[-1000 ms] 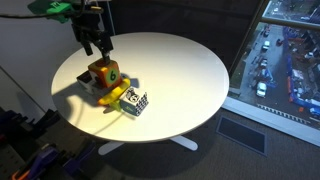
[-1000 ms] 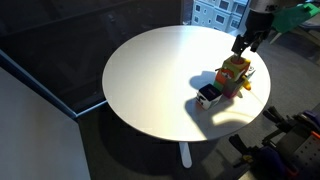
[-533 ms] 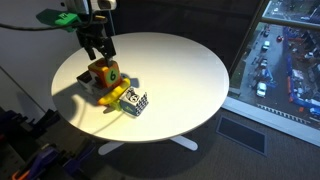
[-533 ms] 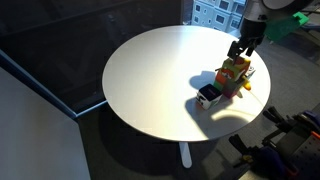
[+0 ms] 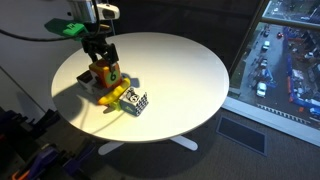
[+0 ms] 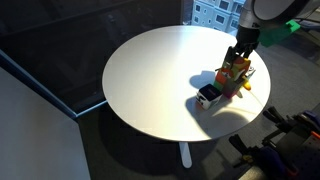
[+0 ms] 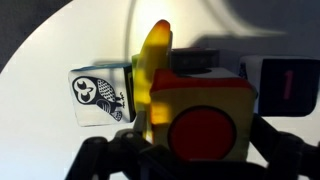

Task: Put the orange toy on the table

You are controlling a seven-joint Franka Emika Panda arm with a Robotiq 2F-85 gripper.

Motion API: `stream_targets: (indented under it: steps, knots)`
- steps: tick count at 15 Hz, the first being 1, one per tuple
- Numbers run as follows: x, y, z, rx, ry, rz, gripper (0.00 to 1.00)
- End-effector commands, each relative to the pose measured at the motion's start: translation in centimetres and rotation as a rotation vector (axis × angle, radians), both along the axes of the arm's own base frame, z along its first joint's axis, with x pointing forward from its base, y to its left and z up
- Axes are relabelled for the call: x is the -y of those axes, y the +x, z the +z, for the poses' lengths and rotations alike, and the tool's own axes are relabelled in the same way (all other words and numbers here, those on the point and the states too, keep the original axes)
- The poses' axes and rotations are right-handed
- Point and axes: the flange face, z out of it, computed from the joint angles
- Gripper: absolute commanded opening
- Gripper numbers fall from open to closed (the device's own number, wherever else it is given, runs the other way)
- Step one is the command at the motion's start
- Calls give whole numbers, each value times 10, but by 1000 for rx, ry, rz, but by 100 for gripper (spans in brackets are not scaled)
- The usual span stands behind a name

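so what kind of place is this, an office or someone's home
Probably an office or lab room high up in a city building. The tall window looks down on a street with cars, and the round white table stands next to some bar clamps.

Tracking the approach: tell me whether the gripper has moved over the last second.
Yes. In both exterior views the gripper has come down toward the orange toy, which has stayed put on the table.
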Motion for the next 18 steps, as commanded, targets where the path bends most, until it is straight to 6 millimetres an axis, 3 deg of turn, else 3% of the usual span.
stream_targets:
  steps: [1,3,5,8,15,18]
  knots:
    - [3,8,-6,-5,-23,17,75]
    - [1,9,-6,-9,-29,24,58]
    - [-1,9,0,-8,-33,31,54]
    - [-7,7,12,-13,-30,37,39]
    - [-28,4,35,-10,-26,74,23]
    - [-41,14,32,0,-27,85,20]
